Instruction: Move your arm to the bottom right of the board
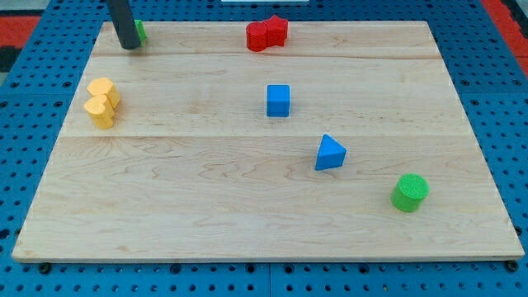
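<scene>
My tip (130, 46) rests at the top left of the wooden board (206, 206), right in front of a green block (141, 31) that it mostly hides. Two yellow blocks (102, 102) sit together below it at the left edge. Two red blocks lie at the top centre. A blue cube (278, 101) sits near the middle. A blue triangle (330, 153) lies to its lower right. A green cylinder (409, 192) stands near the bottom right.
The board lies on a blue pegboard table (495, 99). A red area (33, 21) shows at the view's top left corner, and a red area shows at its top right corner too.
</scene>
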Robot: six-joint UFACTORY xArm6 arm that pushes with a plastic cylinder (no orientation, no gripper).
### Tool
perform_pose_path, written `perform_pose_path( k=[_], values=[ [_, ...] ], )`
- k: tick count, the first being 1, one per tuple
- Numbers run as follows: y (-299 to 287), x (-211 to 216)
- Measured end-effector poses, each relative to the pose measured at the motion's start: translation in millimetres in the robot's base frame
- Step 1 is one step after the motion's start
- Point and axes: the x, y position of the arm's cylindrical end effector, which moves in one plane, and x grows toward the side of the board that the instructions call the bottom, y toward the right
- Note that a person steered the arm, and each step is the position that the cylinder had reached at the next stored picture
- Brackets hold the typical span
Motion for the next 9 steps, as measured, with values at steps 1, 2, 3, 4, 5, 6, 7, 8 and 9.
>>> perform_pose_path(
  k=[1,2,3,4,5,6,7,8,9],
  values=[
    [1,2],
    [48,43],
    [101,138],
    [148,230],
    [198,300],
    [258,341],
    [356,353],
    [464,352],
    [470,326]
  ],
)
